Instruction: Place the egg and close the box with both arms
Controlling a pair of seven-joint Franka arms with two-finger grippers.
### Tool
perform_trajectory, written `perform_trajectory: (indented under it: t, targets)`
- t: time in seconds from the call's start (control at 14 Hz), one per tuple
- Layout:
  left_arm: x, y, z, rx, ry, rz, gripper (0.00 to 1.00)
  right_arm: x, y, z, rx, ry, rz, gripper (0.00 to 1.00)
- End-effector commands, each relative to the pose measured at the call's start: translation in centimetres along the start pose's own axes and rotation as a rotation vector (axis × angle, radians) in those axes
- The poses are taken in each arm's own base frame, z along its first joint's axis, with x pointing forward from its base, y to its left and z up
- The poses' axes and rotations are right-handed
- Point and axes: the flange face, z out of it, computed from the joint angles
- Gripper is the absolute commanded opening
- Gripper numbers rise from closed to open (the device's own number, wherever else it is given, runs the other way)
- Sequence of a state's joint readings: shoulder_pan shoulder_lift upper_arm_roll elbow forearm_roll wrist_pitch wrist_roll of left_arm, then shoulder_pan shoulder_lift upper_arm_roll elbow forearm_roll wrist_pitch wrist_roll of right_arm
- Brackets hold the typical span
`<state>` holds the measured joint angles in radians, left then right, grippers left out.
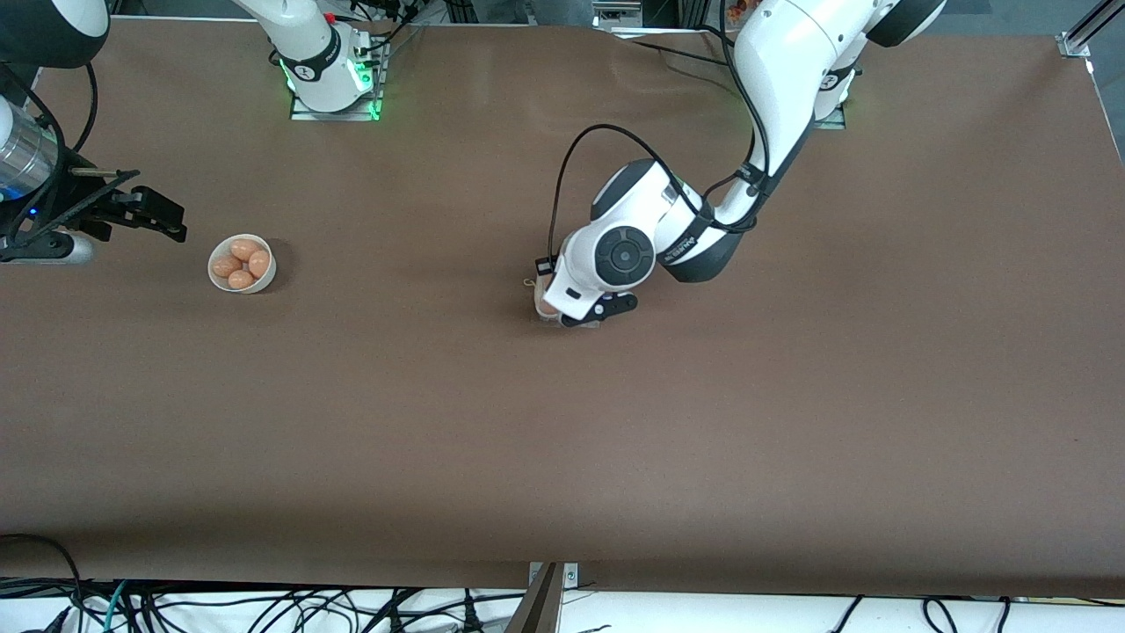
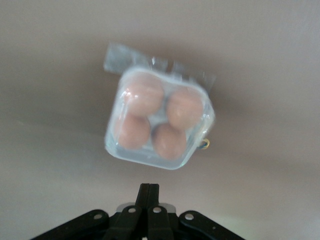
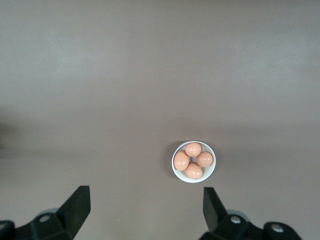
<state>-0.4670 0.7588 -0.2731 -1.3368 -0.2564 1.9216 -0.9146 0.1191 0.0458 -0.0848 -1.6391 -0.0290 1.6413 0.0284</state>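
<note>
Egg carton (image 2: pixel 159 122) sits mid-table w/ clear lid down over four orange-brown eggs (image 2: pixel 143 93); left gripper (image 2: pixel 148 191) hovers right over it, fingers pinched together, holding nothing. Bowl (image 1: pixel 242 265) w/ four more eggs sits toward the right arm's end. Right gripper (image 3: pixel 145 205) waits in the air near that bowl, fingers spread wide, empty.
</note>
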Motion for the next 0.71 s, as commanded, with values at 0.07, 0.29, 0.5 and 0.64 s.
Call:
perform_trajectory:
  t: [0.07,0.29,0.5,0.64]
  targets:
    - [3.2,-1.8,-5.1,0.017,0.108,-0.023,0.35,-0.2,0.0,-0.2,0.004,0.002,-0.011,1.00]
    - [4.9,-4.9,-9.4,0.232,0.287,0.014,0.69,-0.2,0.0,-0.2,0.004,0.002,-0.009,1.00]
    - [8.4,-10.3,-16.4,0.321,0.327,0.061,0.75,-0.2,0.0,-0.2,0.004,0.002,-0.009,1.00]
    - [10.0,-13.9,-20.8,0.311,0.332,0.127,0.84,-0.2,0.0,-0.2,0.004,0.000,-0.009,1.00]
